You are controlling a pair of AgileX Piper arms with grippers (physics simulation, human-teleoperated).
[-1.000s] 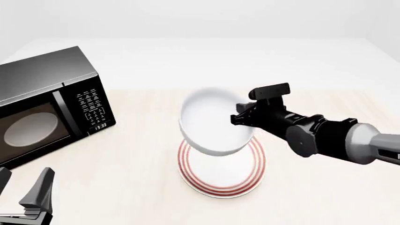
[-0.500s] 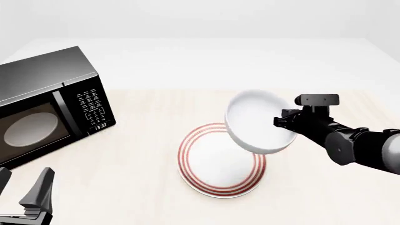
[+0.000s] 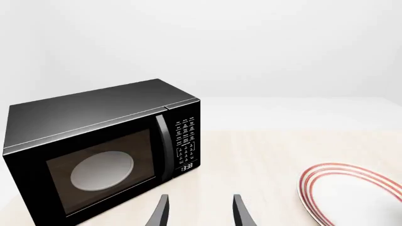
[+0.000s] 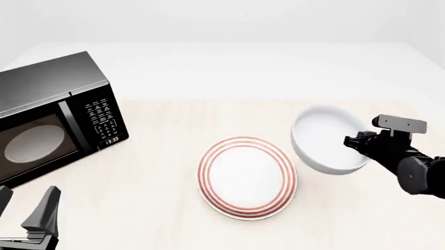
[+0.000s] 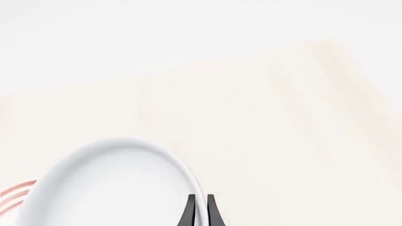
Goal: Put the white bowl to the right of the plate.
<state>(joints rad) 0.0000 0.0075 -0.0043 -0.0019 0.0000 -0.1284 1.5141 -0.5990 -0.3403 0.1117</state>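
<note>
Jaws of the right gripper (image 4: pixel 353 144) pinch the rim of the white bowl (image 4: pixel 325 138), held tilted above the table (image 4: pixel 160 172) just right of the plate (image 4: pixel 246 177); level it, lower gently, release clear of the plate. Left gripper (image 3: pixel 199 212) idles spread.

A: Front cam? 
B: Fixed, high on the arms' side, looking forward and down over the table (image 4: pixel 160 156); takes in the microwave (image 4: pixel 56 117) at left, the plate (image 4: pixel 247 177) in the middle, the white bowl (image 4: pixel 326 146) at right.

A: Left wrist?
B: Raised, above the microwave's top, facing the microwave (image 3: pixel 103 150) door close up; plate (image 3: pixel 351 193) cut by the frame edge. Shares both with front.

A: Right wrist?
B: Looks steeply down along the fingers (image 5: pixel 188 212), very close on the white bowl (image 5: pixel 110 186) rim; sliver of red plate (image 5: pixel 11 195) rings at the edge. Shares bowl and plate with front.
</note>
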